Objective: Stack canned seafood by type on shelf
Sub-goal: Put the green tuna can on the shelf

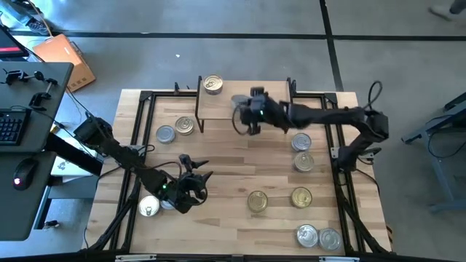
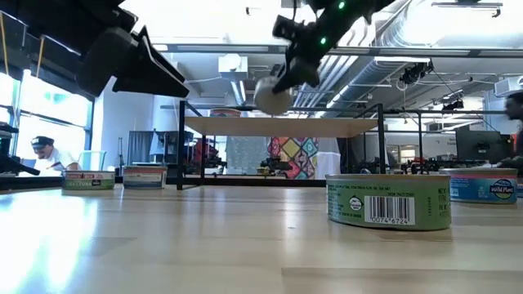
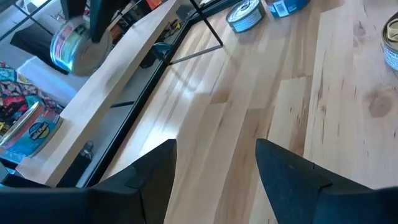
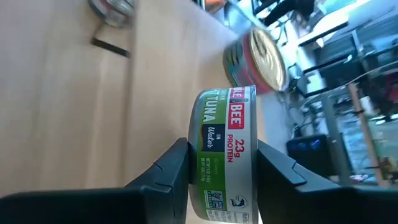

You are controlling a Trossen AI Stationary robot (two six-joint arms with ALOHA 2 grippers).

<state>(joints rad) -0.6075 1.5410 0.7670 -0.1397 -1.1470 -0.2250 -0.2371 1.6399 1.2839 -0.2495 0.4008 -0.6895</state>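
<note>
While the right gripper (image 1: 242, 116) hangs above the shelf (image 1: 222, 108) at the far side of the table (image 1: 240, 218), its jaws are closed on a tuna tin (image 4: 224, 152), green and red labelled, pinched across its flat faces and clear of the shelf top. One gold-lidded tin (image 1: 212, 85) stands on the far left corner of the shelf. Two tins (image 1: 175, 129) sit on the table just left of the shelf, two more (image 1: 302, 151) to its right. Two gold-lidded tins (image 1: 279, 199) stand near the middle of the near side, and a silver pair (image 1: 317, 236) lies at the near right corner. The left gripper (image 1: 191, 183) hovers well above the near left area, jaws about half open and holding nothing, with a tin (image 1: 149, 207) just to its left.
</note>
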